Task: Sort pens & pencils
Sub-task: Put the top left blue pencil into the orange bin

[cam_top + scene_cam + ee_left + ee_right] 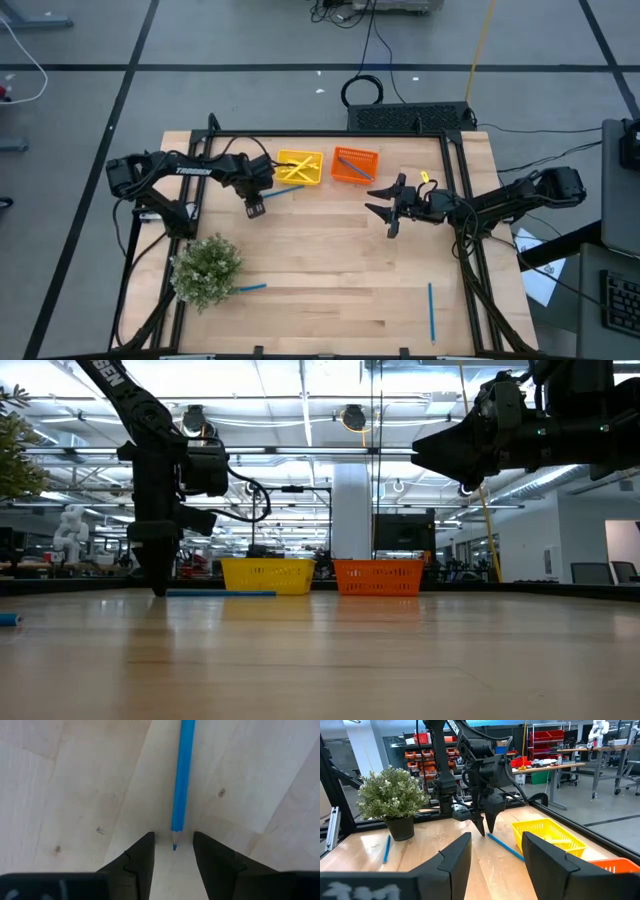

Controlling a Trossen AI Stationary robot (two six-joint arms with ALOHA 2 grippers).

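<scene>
A blue pencil (283,190) lies flat on the wooden table just in front of the yellow tray (300,168). My left gripper (255,207) points straight down at the pencil's left end, low over the table. It is open, and its two fingers stand on either side of the sharpened tip (174,844) without touching it. My right gripper (379,203) hangs open in the air right of the table's middle, holding nothing. Yellow pencils lie in the yellow tray, and a blue one lies in the orange tray (356,166).
A potted green plant (207,270) stands at the near left, with a blue pencil (250,288) lying beside it. Another blue pencil (431,312) lies near the front right edge. A small yellow object (424,178) shows by the right arm. Bare wood lies between the arms.
</scene>
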